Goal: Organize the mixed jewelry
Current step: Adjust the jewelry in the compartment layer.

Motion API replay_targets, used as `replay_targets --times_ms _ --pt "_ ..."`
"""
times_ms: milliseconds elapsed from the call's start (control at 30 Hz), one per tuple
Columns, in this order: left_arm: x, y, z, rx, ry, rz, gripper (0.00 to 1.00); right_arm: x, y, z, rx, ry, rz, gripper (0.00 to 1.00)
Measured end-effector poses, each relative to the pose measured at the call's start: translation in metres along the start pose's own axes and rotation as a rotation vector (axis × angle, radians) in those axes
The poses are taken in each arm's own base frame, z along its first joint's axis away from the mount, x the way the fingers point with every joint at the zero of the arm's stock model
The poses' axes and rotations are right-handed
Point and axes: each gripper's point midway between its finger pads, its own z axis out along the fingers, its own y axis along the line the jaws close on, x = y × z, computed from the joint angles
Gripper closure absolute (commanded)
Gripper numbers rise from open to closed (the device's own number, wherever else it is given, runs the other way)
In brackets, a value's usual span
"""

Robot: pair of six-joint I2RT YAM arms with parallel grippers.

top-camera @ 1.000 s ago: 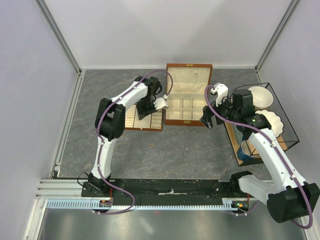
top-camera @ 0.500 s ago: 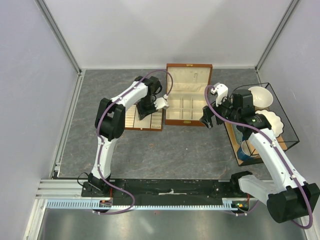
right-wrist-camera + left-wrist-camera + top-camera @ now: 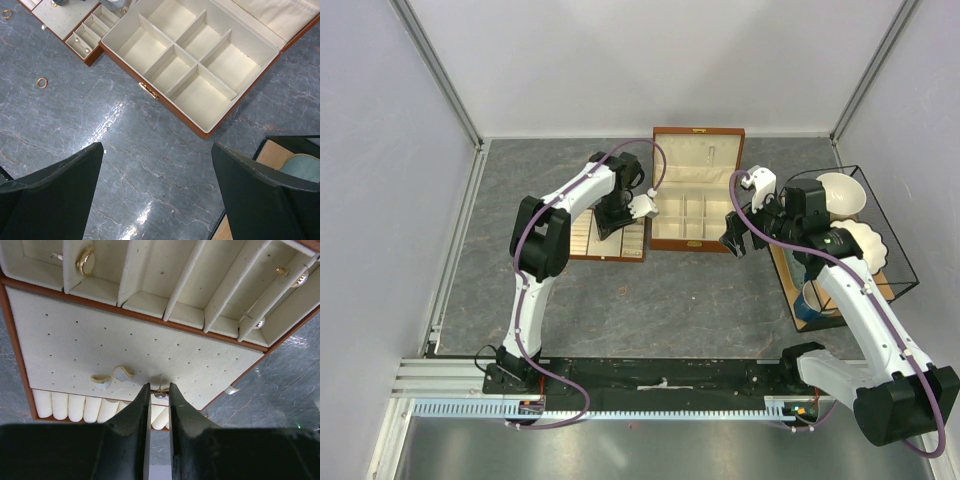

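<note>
My left gripper (image 3: 160, 390) (image 3: 611, 224) hovers over the flat cream slotted tray (image 3: 60, 340) (image 3: 582, 238). Its jaws are nearly closed on a tiny silver stud earring (image 3: 160, 394) at the edge of the perforated pad. Two pale curved pieces (image 3: 102, 381) lie on that pad. A gold ring (image 3: 85, 261) and small studs (image 3: 300, 279) sit in the tray's compartments. My right gripper (image 3: 157, 165) (image 3: 738, 240) is wide open and empty above the table in front of the wooden box (image 3: 190, 60) (image 3: 695, 205). A gold ring (image 3: 42, 82) lies loose on the table.
A black wire rack (image 3: 880, 255) with white bowls and a blue cup stands at the right. Another ring (image 3: 7, 14) and a pale piece (image 3: 231, 389) lie on the table by the tray. The box's compartments hold nothing.
</note>
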Motion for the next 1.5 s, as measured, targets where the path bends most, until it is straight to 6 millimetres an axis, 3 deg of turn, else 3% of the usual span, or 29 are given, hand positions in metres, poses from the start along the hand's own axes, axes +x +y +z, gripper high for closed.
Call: replay_targets --times_ms 1500 --pt "0.0034 0.0042 0.0002 0.001 -0.006 -0.015 0.98 -0.001 0.0004 -0.0013 0.001 -0.005 -0.002 0.02"
